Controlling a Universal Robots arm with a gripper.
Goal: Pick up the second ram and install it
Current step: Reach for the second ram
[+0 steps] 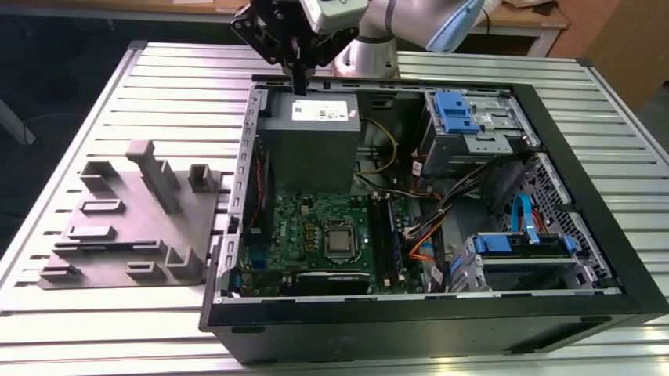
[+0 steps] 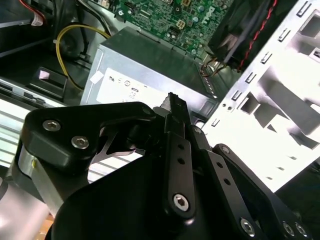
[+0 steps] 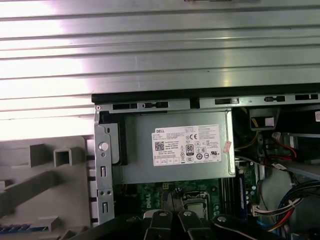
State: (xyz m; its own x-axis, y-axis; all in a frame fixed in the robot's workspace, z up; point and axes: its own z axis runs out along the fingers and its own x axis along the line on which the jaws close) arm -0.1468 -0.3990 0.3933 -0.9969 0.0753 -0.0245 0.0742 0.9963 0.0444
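This location is presenting as a robotics lab work cell. A slotted aluminium-profile table [image 1: 157, 70] is carrying an opened desktop computer tower [image 1: 585, 235] and a grey moulded parts fixture [image 1: 125, 227]. A robot arm [image 1: 418, 23] is standing at the table's far edge, and a wooden bench [image 1: 522, 19] is showing behind it.

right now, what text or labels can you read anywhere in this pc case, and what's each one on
White label on the power supply: a logo, marks and fine print, too small to read reliably.
Small pale sticker at that label's edge: blurred, unreadable.
White lettering on the motherboard: too small to read.
Nothing else legible.
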